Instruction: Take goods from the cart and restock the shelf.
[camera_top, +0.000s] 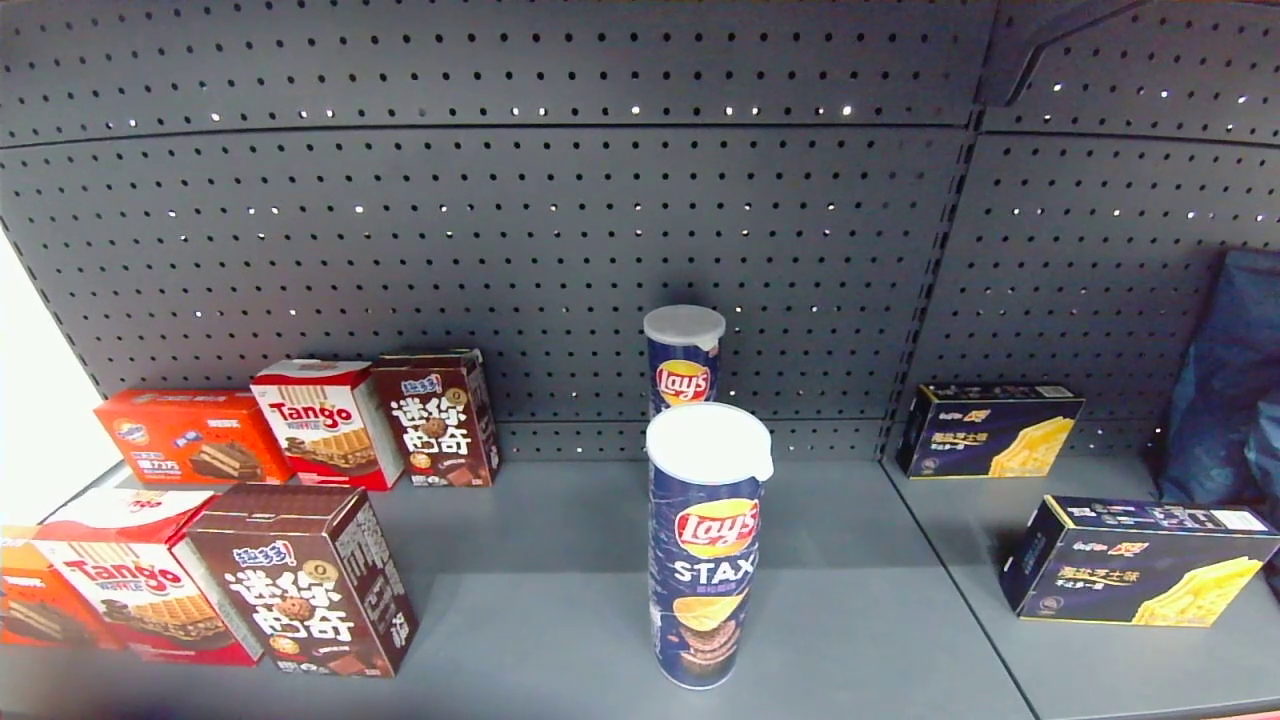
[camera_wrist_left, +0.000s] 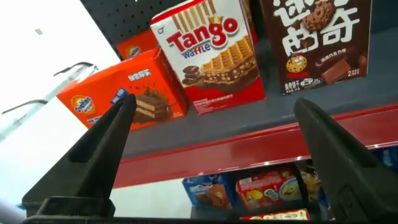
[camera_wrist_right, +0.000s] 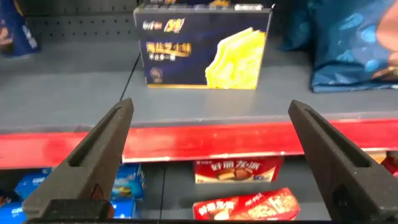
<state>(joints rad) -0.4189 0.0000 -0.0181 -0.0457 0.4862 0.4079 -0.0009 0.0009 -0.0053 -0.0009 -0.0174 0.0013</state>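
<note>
A: Largest item first?
B: Grey shelf (camera_top: 560, 560), with a perforated back panel (camera_top: 500, 230) behind it and a red front edge (camera_wrist_left: 249, 146).
A: Next?
B: Blue bag (camera_top: 1225, 380), far right, against the panel.
A: Chip cans?
B: Two, upright and lidded, mid-shelf. The front can (camera_top: 708, 545) stands near the edge. The rear can (camera_top: 683, 362) is directly behind it, by the panel.
A: Boxes?
B: Right bay: front navy box (camera_top: 1140, 560) and rear navy box (camera_top: 990, 430), apart. Left side has two rows of three. Back row: rear orange box (camera_top: 190, 435), rear waffle box (camera_top: 325, 422), rear brown box (camera_top: 437, 417), side by side. Front row: front orange box (camera_top: 25, 600), front waffle box (camera_top: 130, 575), front brown box (camera_top: 300, 580), close together.
A: Grippers?
B: Left gripper (camera_wrist_left: 216, 104): jaws released and spread wide, holding nothing, before the shelf edge, facing orange, waffle and brown boxes. Right gripper (camera_wrist_right: 211, 104): the same, jaws released and empty, facing a navy box.
</note>
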